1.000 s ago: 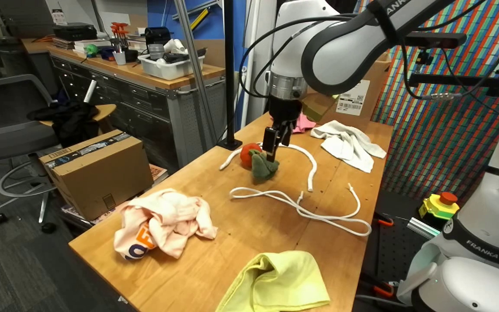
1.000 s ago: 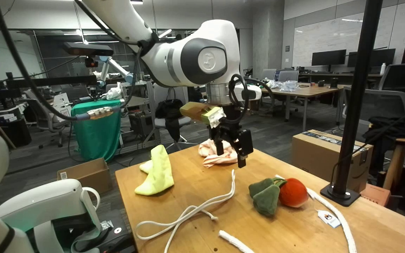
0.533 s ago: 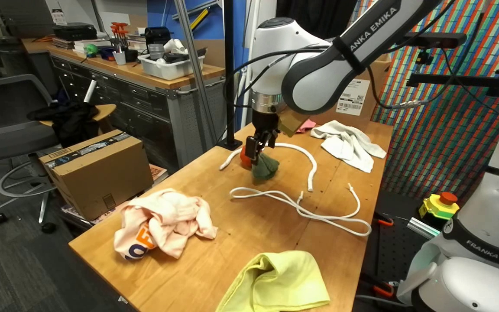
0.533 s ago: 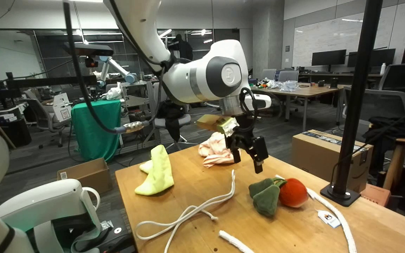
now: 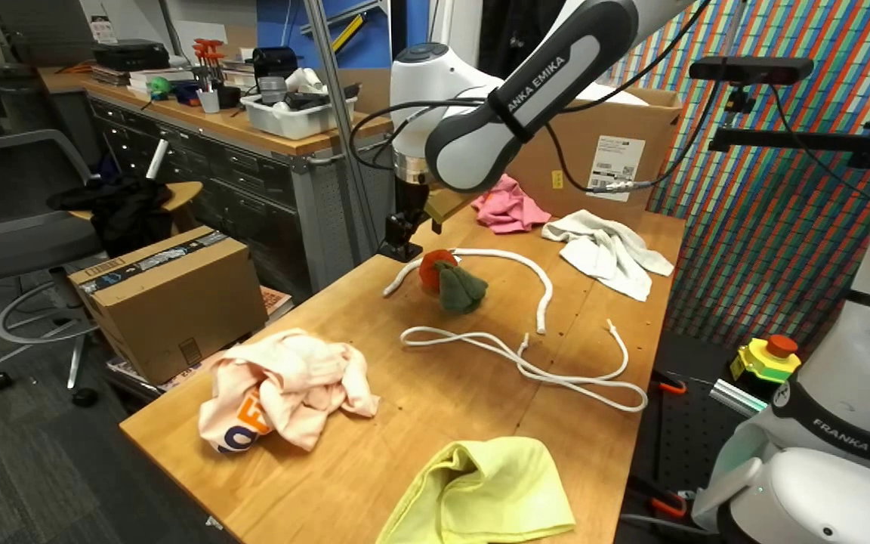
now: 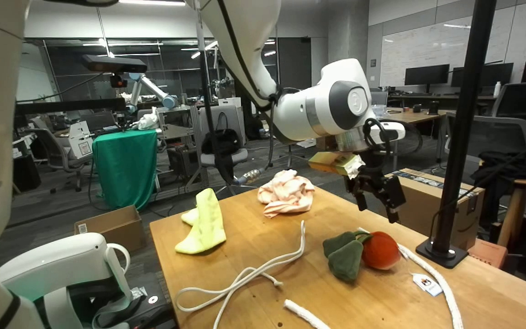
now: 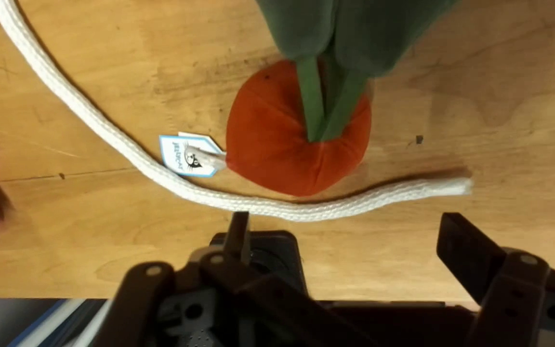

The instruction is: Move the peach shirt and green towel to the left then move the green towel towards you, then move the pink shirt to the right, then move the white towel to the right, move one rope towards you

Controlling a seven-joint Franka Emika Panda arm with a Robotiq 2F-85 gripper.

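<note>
So my pincer is spread wide, nothing in it, and I've just swung closer to the black pole. Thick white rope lies below, just ahead, so I'm guessing the rope step's up. Pink shirt and white towel sit farther off.

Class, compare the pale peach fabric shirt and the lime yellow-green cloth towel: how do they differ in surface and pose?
Surface: the pale peach fabric shirt bears orange and dark blue lettering; the lime yellow-green cloth towel shows no print on its visible sides.
Pose: the shirt is bunched into a heap of many creases; the towel is folded over with broader, smoother faces.
Shared: both lie on the wooden table.
</note>
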